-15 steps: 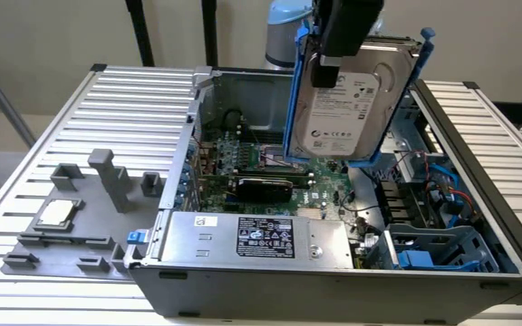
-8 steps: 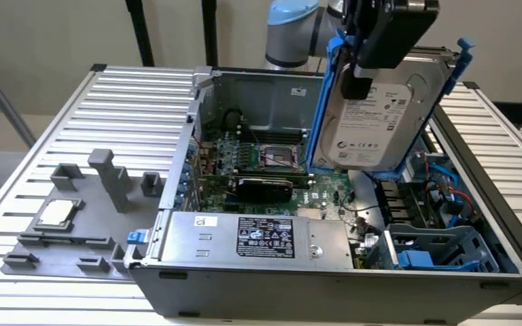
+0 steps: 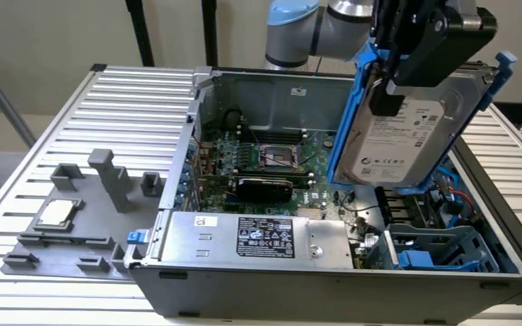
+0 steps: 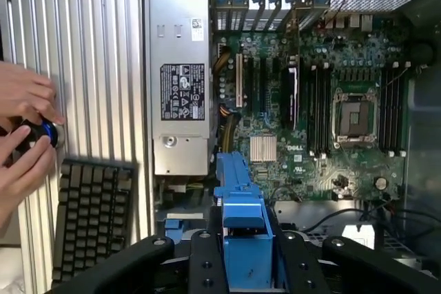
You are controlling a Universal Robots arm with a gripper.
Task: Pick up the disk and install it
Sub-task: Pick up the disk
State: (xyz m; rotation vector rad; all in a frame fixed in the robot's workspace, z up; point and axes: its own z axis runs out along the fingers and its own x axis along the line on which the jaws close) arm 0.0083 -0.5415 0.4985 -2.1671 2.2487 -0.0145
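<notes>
**A:** Where do we have the disk (image 3: pixel 397 136)?

**B:** Off the counter (image 3: pixel 134 95); the pincer (image 3: pixel 390 95) is clamped on it, and in the wrist view the fingers (image 4: pixel 207 259) press on either side of its blue rail; in the exterior view it hangs at two o'clock, above the open case (image 3: pixel 334 285).

**A:** How does it lie?

**B:** Near upright; its long axis runs from one o'clock down to seven, label towards us; the pincer grips the upper end, so the disk hangs below it.

**A:** What do we think the install turns on?

**B:** We judge it is the drive cage (image 3: pixel 442 244); it sits at five o'clock from the disk's lower edge, near but apart; the disk is not yet in it.

**A:** What does the case hold?

**B:** The motherboard (image 3: pixel 242 153) in the middle; the power-supply box (image 3: pixel 242 238) along the six o'clock wall; the cage with blue fittings in the four o'clock corner, though we cannot tell whether a slot is free; on the counter at eight o'clock a grey tray (image 3: pixel 89 224) holds a small square chip (image 3: pixel 57 212).

**A:** Anything else?

**B:** A person's hands (image 4: pixel 21 94) beside a keyboard (image 4: pixel 89 218), outside the case.
</notes>
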